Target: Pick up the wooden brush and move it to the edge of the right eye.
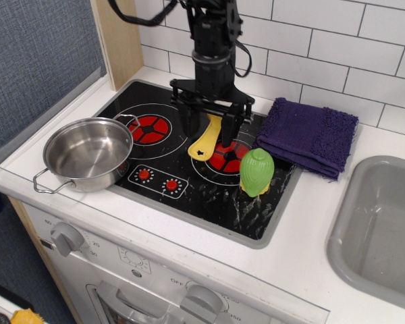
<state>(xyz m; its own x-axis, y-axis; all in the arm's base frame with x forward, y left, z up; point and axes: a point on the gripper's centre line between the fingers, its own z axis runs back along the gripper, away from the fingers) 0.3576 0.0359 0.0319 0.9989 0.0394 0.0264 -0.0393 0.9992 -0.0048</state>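
Observation:
The yellow wooden brush (204, 143) lies on the black glass at the left edge of the right eye (231, 158), the red burner mark ringed by white circles. Its rounded handle with the dark hole points to the front left; its bristle end is hidden under the gripper. My black gripper (208, 128) stands straight above the brush, open. One finger is on each side of the brush and neither pinches it.
A steel pot (88, 152) sits at the front left, partly over the left burner (148, 128). A green lemon-shaped toy (256, 171) stands just right of the right eye. A purple towel (309, 135) lies at the back right, a grey sink (381, 223) far right.

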